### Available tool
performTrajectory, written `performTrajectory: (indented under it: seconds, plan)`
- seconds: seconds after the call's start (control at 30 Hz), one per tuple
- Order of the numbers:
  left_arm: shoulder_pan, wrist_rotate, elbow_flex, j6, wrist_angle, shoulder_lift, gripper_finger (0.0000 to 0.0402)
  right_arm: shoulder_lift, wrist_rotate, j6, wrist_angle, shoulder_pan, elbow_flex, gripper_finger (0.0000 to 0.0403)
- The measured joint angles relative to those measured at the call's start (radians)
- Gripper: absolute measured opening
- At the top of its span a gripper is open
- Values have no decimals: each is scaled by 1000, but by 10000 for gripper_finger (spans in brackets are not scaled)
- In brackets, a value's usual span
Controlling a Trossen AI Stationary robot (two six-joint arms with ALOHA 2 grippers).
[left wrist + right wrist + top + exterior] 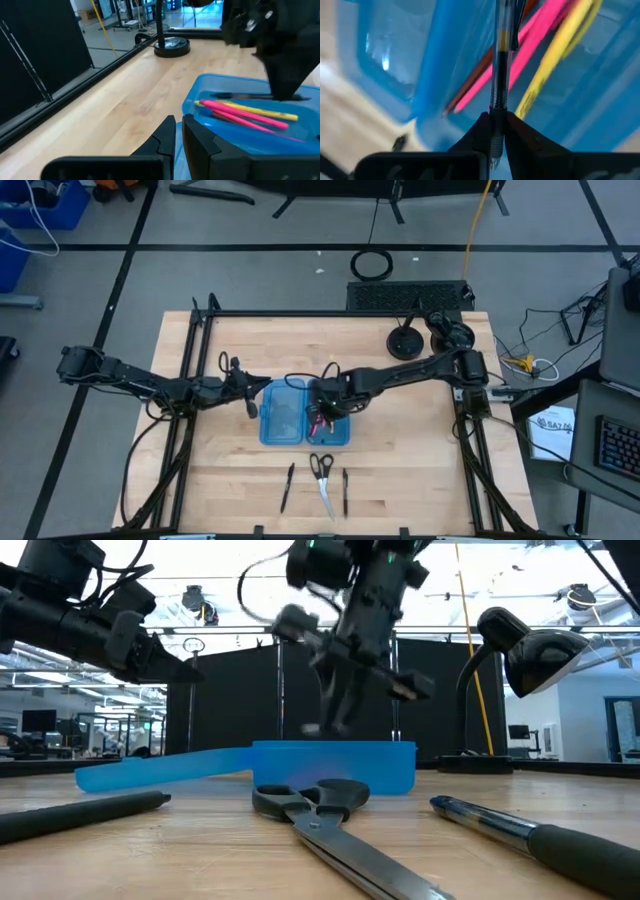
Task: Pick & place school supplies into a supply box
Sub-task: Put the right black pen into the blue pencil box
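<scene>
The translucent blue case [285, 415] lies open at the table's middle, both halves up. Its right half holds pink [250, 116], yellow [260, 107] and red [475, 75] pens. My right gripper [496, 117] hangs over that half [322, 412], shut on a clear-barrelled pen [499, 70]. My left gripper [179, 125] hovers shut by the case's left edge [255, 395], above it and touching nothing. Near the front edge the black-handled scissors [322, 475] lie flat between two dark pens [287, 486] [345, 490]. My right gripper pinches the pen between its two fingers by its black grip, near the silvery tip. The fingers come from above, pointing down, and the pen lies about level, crosswise to them, above the case's right half. Whether its far end touches the case I cannot tell.
A black desk lamp [405, 340] stands near the far right corner, and a black slotted panel [410, 295] lies beyond the far edge. Black frame rails [190, 380] run along the table's left and right sides. Bare wood lies left of the case and at the front corners.
</scene>
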Motion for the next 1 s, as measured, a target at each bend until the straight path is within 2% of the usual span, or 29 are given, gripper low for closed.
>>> performTrajectory:
  seconds: [0.27,0.5,0.83,1.0]
  plan:
    - [0,25,0,-45,-3,0,37,25,13,-37,26,-31,-8,24]
    - [-1,54,0,-50,-2,0,37,25,38,-41,-46,-48,-10,24]
    - [-1,54,0,-53,-1,0,37,22,26,20,52,-40,-132,25]
    - [-1,54,0,-52,-2,0,37,23,9,24,83,-40,-143,78]
